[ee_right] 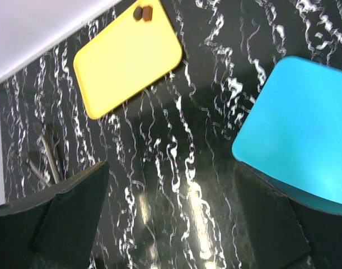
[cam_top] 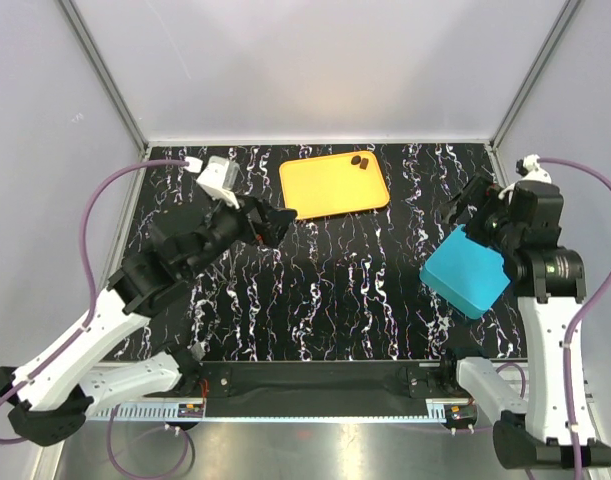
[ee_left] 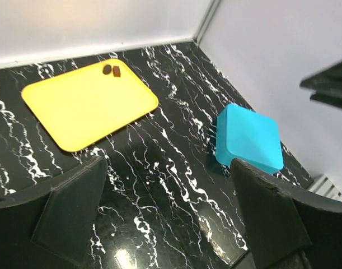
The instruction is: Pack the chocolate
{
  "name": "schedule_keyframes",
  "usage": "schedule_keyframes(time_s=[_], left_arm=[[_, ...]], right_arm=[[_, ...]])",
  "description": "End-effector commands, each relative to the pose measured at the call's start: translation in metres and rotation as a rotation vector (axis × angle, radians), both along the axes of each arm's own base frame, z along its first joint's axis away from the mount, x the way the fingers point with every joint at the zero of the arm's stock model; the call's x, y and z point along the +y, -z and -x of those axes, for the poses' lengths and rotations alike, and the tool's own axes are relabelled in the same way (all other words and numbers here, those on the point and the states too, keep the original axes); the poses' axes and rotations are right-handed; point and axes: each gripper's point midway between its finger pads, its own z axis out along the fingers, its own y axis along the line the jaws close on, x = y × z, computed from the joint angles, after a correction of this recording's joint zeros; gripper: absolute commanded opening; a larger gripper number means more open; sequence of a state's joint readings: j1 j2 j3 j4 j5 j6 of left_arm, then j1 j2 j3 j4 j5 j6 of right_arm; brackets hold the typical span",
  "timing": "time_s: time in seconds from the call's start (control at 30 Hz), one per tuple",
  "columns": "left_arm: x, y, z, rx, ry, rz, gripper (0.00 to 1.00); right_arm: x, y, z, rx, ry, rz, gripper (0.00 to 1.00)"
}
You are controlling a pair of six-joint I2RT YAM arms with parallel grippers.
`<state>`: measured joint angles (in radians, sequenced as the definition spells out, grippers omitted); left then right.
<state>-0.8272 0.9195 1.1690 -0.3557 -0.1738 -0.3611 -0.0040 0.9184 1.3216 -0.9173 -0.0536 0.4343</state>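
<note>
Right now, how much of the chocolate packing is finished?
Done: hard to say. The teal rectangular box is closed, hiding any contents. In hand: nothing. The left pincer and right pincer are both open and empty. Left: two small dark brown chocolate pieces sit at a far corner of the flat orange tray, not yet packed.

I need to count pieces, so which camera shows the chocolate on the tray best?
The left wrist view: the two dark chocolate pieces read as separate shapes in the orange tray's corner. The right wrist crowds them against its top edge; the top view shows tiny specks.
</note>
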Motion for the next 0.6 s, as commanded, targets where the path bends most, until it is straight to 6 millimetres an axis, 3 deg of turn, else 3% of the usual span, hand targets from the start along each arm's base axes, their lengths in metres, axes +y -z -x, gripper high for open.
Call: schedule_keyframes(time_s=[0.0,0.23,0.57], left_arm=[[0.019,-0.003,-0.001,-0.038,-0.069,-0.004,0.99],[0.028,0.011,0.005,-0.013,-0.077,-0.042,0.99],[0.045,0.006,0.009,-0.024,-0.122,-0.057,0.99]], right_arm=[[0.011,0.005,0.022,0.004,-0.072,-0.012,1.00],[0.014,-0.002,0.037,-0.080,-0.079,-0.027,1.00],[0.018,-0.002,0.036,-0.137,-0.112,-0.021,1.00]])
